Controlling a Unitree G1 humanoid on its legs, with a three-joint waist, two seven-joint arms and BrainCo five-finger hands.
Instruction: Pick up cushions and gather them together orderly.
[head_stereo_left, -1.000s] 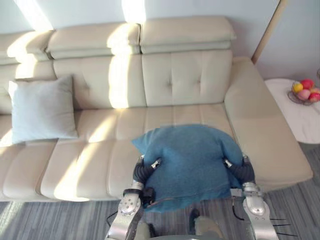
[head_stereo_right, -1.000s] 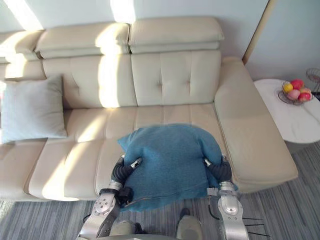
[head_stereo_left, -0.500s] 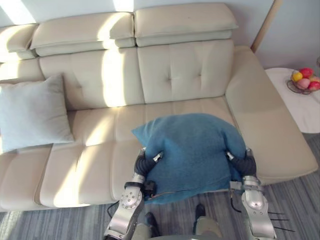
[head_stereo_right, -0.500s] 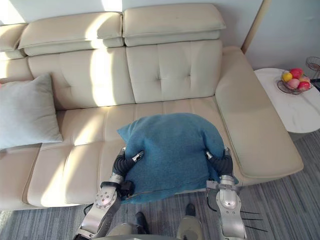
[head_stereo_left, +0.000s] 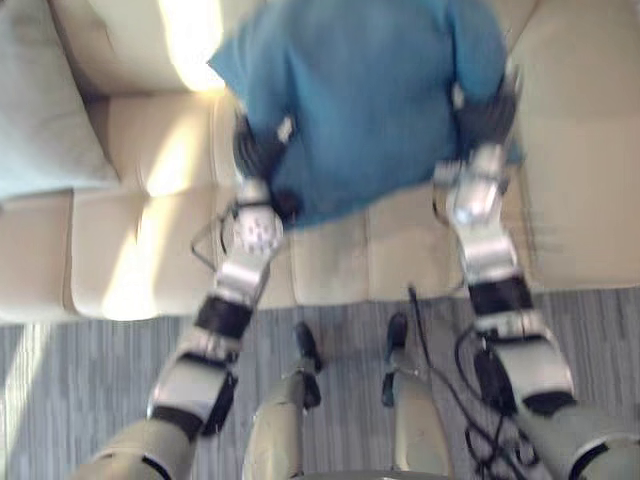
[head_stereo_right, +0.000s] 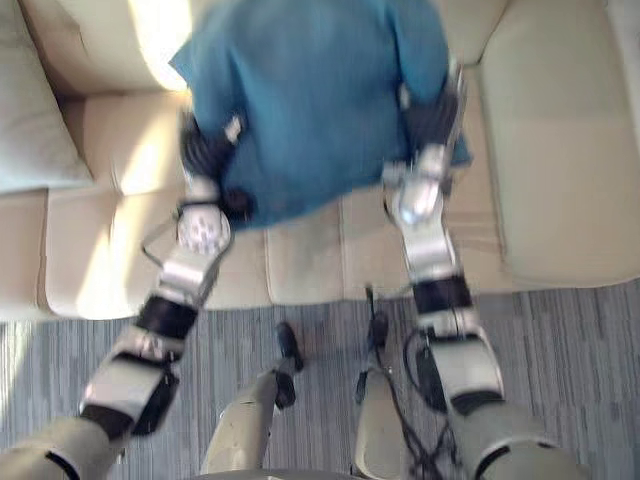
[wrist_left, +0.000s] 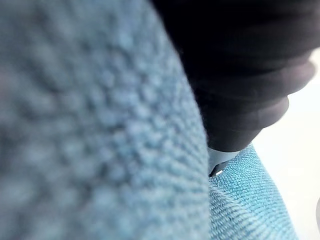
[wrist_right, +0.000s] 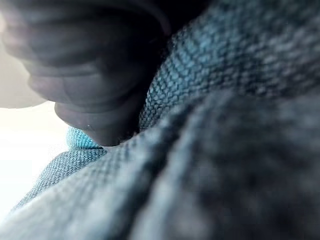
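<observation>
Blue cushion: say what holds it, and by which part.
The cushion is held between both hands: left hand at its left edge, right hand at its right edge. The grip itself is hidden.

No legible text (or numbers)

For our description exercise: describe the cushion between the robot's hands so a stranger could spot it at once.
Find the cream sofa. Over its seat, a blue cushion sits between the left hand and right hand. That deep blue sets it apart from the pale grey cushion at the sofa's left.
</observation>
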